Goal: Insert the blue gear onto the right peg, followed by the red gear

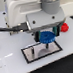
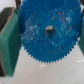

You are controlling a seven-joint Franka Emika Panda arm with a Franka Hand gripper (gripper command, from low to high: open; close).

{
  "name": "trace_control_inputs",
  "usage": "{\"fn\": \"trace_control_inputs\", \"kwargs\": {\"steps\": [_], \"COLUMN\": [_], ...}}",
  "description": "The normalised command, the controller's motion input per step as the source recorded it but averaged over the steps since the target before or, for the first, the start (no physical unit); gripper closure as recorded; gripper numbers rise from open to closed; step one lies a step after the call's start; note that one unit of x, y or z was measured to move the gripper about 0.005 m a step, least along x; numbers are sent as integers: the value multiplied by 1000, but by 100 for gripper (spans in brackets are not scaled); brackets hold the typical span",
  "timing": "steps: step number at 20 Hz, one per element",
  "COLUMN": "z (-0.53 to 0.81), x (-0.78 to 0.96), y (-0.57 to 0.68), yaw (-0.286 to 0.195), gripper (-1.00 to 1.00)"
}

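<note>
My gripper (image 1: 46, 37) is shut on the blue gear (image 1: 46, 38), a bright blue toothed disc, and holds it just above the black-bordered white plate (image 1: 34, 56). In the wrist view the blue gear (image 2: 47, 31) fills most of the picture, held between the two teal fingers (image 2: 10, 40), with its centre hole showing. The red gear (image 1: 64, 27) lies on the table at the exterior view's right of the gripper. A thin dark peg (image 1: 32, 51) stands on the plate at the exterior view's left. The right peg is visible just below the gear.
The white arm body (image 1: 22, 13) stands behind the plate with a dark cable looping at the exterior view's left. The white table (image 1: 13, 67) stretches out toward the front.
</note>
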Motion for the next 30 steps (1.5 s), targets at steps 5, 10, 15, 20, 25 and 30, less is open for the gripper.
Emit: {"fn": "trace_control_inputs", "kwargs": {"steps": [5, 10, 15, 20, 25, 30], "z": [11, 1, -42, 325, 485, 36], "x": [222, 232, 196, 395, 561, 303], "y": [-2, -40, -15, 43, 66, -29], "yaw": [0, 0, 0, 0, 0, 0], "gripper": [100, 100, 100, 100, 100, 100]}}
